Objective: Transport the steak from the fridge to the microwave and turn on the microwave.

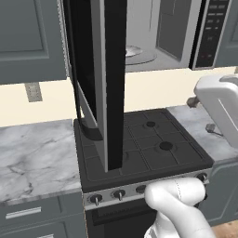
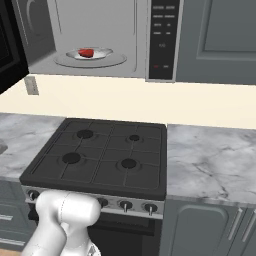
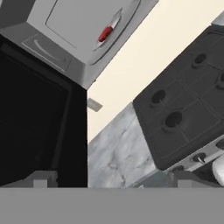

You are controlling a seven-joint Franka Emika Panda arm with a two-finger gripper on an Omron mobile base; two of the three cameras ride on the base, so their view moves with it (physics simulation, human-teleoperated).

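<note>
Steak (image 2: 86, 52) inside open microwave (image 2: 100, 40)

Both base cameras looked forward and down, sharing the stove (image 1: 144, 144) and microwave (image 2: 95, 37) from either side; the hand camera viewed them rolled, from nearer.

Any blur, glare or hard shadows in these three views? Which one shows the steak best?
Right base view: flat even lighting, no glare, steak crisp on the turntable inside the microwave. Left base view: open door blocks the interior. Hand view: rolled, soft, steak just a red sliver.
</note>
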